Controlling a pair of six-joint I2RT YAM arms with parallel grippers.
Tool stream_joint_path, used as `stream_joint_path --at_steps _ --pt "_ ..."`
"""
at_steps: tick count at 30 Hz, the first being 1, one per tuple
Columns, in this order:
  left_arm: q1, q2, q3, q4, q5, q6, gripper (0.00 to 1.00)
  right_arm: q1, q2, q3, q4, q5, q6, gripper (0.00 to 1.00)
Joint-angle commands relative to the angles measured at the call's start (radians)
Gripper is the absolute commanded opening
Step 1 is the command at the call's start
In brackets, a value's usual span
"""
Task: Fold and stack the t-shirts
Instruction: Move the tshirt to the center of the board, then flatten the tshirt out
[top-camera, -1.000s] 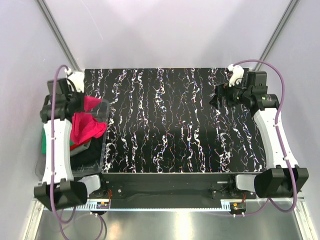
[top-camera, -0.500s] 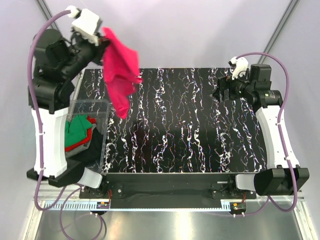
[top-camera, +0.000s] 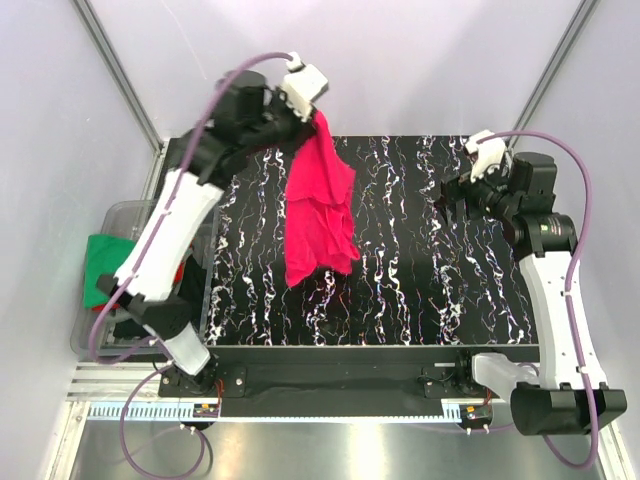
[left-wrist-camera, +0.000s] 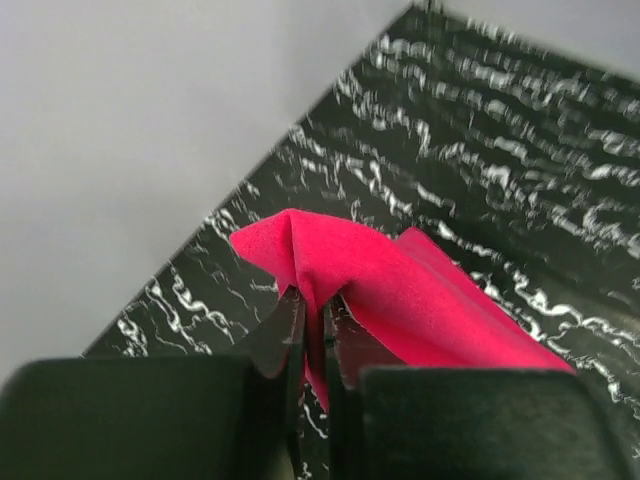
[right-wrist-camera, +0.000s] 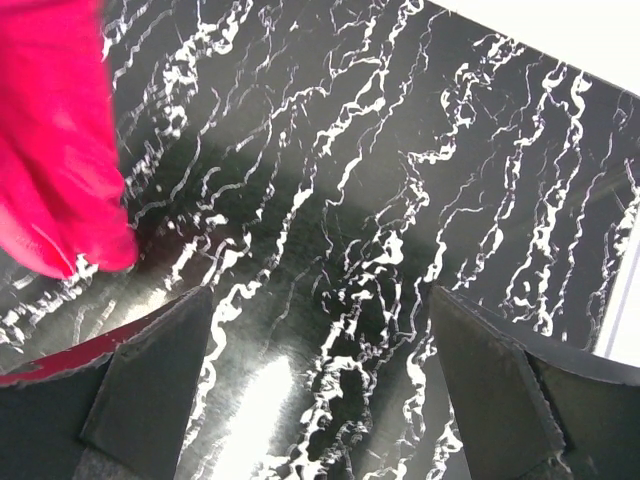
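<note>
A crimson t-shirt (top-camera: 320, 215) hangs in a long bunch over the left-centre of the black marbled table (top-camera: 430, 290). My left gripper (top-camera: 312, 118) is raised over the table's far edge and shut on the top of that shirt. In the left wrist view the cloth (left-wrist-camera: 400, 290) is pinched between the jaws of the gripper (left-wrist-camera: 312, 300). A green t-shirt (top-camera: 100, 272), a bit of red cloth (top-camera: 181, 272) and dark cloth (top-camera: 130, 322) lie in the clear bin (top-camera: 112, 215) at the left. My right gripper (top-camera: 452, 192) hovers open at the right, with the crimson shirt (right-wrist-camera: 55, 170) to its left.
The clear bin stands off the table's left edge, below my left arm. Grey walls close the far side and both flanks. Metal frame rails run along the near edge by the arm bases. The right wrist view shows only table between the right gripper (right-wrist-camera: 320, 320) fingers.
My left arm lifted the crimson shirt out of the bin and swung right over the table, where the shirt now hangs lower and longer. The right arm shifted slightly and stayed open.
</note>
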Motion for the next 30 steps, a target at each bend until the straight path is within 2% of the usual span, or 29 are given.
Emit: stream_joint_path --at_steps 1,2,3,6,8,10,11,16,17,20,26,30 --pt "0.005 0.058 -0.072 0.131 -0.099 0.033 0.26 0.003 -0.052 -0.054 0.023 -0.034 -0.104 0.95" --pt "0.007 0.092 -0.087 0.148 -0.123 0.037 0.37 0.003 -0.063 -0.068 0.021 -0.086 -0.129 0.95" --pt "0.017 0.11 -0.086 0.163 -0.148 0.034 0.59 0.004 -0.077 -0.079 0.011 -0.117 -0.16 0.94" --pt "0.065 0.141 -0.09 0.166 -0.219 -0.044 0.8 0.033 -0.086 -0.11 -0.008 -0.184 -0.266 0.9" --pt "0.091 0.091 -0.171 0.166 -0.219 -0.089 0.84 0.094 -0.078 -0.128 -0.012 -0.181 -0.338 0.89" --pt "0.091 -0.011 -0.26 0.166 -0.269 -0.079 0.86 0.145 -0.065 -0.146 -0.011 -0.18 -0.422 0.89" --pt "0.093 -0.053 -0.361 0.166 -0.266 -0.071 0.86 0.17 -0.036 -0.15 -0.008 -0.18 -0.447 0.88" --pt "0.11 -0.364 -0.664 0.125 -0.28 -0.02 0.85 0.399 0.136 -0.121 0.038 -0.171 -0.559 0.84" --pt "0.132 -0.403 -0.745 0.11 -0.286 -0.014 0.85 0.429 0.208 -0.11 0.044 -0.171 -0.571 0.83" --pt "0.221 -0.507 -0.853 0.076 -0.315 -0.028 0.84 0.545 0.343 -0.062 0.067 -0.171 -0.608 0.8" --pt "0.398 -0.618 -0.894 0.048 -0.286 -0.068 0.84 0.72 0.524 -0.007 0.17 -0.178 -0.635 0.74" --pt "0.461 -0.646 -0.893 0.043 -0.292 -0.069 0.84 0.789 0.569 -0.015 0.311 -0.169 -0.632 0.74"
